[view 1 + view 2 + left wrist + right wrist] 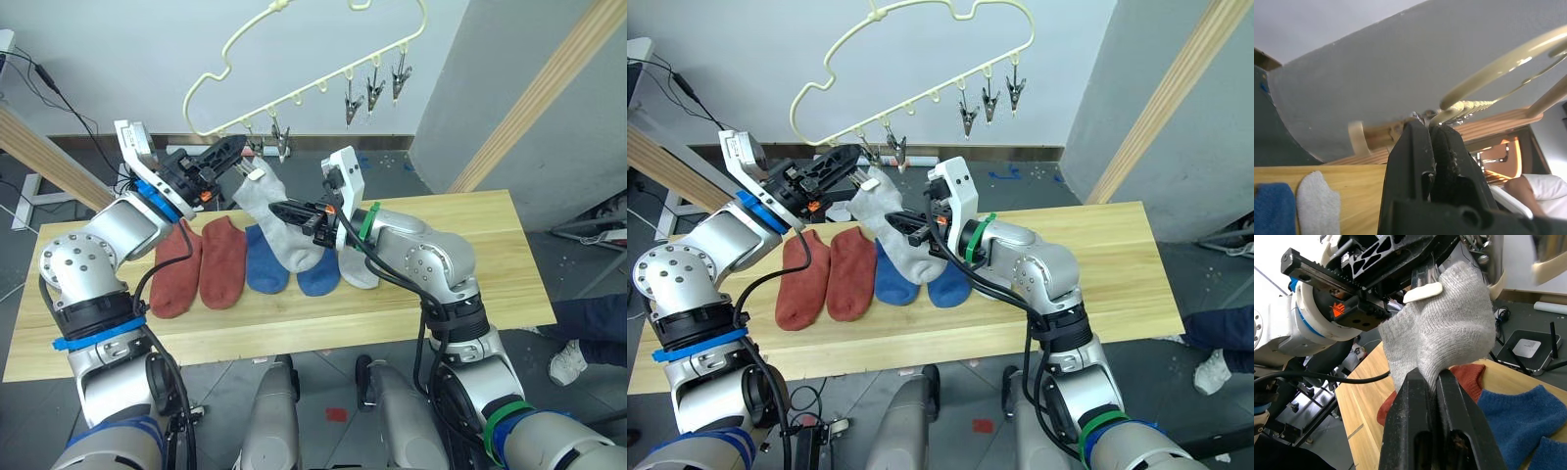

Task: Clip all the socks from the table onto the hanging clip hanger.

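The pale-yellow clip hanger (294,59) hangs above the table's (470,245) far edge, with three free grey clips (374,93) on its right side. My left gripper (235,149) is raised to the hanger's left end and shut on a clip (1420,116) there. A light grey sock (265,201) hangs just below that clip, with my right gripper (277,209) shut on it; its top edge is at the clip's white-tipped jaws. Flat on the table lie two rust-red socks (201,266), two blue socks (266,259) and another grey sock (358,269).
Light wooden poles of a frame slant up at the right (539,93) and at the left (44,157). A person's shoe (568,362) rests on the floor past the table's right end. A router (1528,347) and cables lie on the floor behind the table.
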Controlling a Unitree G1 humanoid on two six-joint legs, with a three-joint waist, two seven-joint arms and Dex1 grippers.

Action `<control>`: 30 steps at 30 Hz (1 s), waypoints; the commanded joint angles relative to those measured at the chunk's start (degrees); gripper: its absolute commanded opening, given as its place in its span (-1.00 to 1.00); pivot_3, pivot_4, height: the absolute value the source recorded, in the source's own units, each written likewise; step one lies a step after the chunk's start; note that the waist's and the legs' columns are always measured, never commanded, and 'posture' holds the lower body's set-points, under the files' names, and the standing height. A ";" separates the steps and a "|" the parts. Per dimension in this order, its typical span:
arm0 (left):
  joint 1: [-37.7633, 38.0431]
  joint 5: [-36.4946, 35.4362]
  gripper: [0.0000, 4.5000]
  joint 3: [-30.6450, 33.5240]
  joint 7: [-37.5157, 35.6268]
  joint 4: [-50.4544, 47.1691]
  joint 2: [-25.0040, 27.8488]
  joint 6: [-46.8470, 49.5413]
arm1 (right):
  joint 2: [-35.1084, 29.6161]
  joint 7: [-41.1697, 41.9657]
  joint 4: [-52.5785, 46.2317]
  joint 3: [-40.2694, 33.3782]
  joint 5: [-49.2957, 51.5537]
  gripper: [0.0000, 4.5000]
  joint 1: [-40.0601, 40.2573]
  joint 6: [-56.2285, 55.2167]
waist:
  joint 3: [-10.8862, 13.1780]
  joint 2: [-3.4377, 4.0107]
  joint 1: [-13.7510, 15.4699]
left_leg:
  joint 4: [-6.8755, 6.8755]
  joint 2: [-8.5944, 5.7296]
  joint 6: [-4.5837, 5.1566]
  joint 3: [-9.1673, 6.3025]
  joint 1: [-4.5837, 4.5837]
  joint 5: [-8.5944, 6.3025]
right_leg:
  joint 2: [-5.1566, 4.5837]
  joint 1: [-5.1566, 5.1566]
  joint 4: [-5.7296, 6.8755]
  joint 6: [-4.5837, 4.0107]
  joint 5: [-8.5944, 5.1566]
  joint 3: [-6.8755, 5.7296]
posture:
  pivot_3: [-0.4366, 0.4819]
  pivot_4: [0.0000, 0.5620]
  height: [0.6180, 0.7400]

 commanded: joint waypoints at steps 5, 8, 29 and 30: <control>0.95 0.09 0.14 -0.23 -0.30 -2.62 0.59 -2.41 | 0.79 0.20 0.02 4.62 -2.74 -1.00 1.43 -4.88 | -0.01 -0.01 0.13 | 0.00 0.00 0.00 -0.01 -0.12 0.00 | 0.00 -0.11 0.00 0.00 0.00 -0.01 | 0.38 0.29 1.00; 1.16 0.20 0.56 -0.12 0.63 -3.35 0.99 -2.82 | 3.55 -1.85 1.50 4.07 -1.88 -1.00 2.08 -4.73 | -0.05 -0.08 0.13 | 0.00 0.00 -0.06 -0.02 -0.17 0.03 | 0.00 -0.14 0.00 -0.01 0.01 -0.03 | 0.39 0.26 1.00; 12.74 27.76 0.98 -17.11 -0.37 -22.43 2.05 -25.70 | -6.52 -3.44 -9.83 3.12 -1.68 0.97 11.35 -4.77 | -0.18 -0.28 3.03 | 0.04 -0.08 -0.14 -0.28 -0.47 0.08 | -0.04 -0.19 -0.11 -0.15 0.09 -0.26 | 0.43 0.18 1.00; 12.65 29.33 0.98 -17.78 -0.54 -22.33 1.57 -27.56 | -7.50 -3.19 -10.89 3.17 -1.90 0.97 11.91 -5.64 | -0.18 -0.28 3.00 | 0.06 -0.09 -0.14 -0.28 -0.52 0.09 | -0.05 -0.20 -0.13 -0.13 0.08 -0.26 | 0.42 0.18 1.00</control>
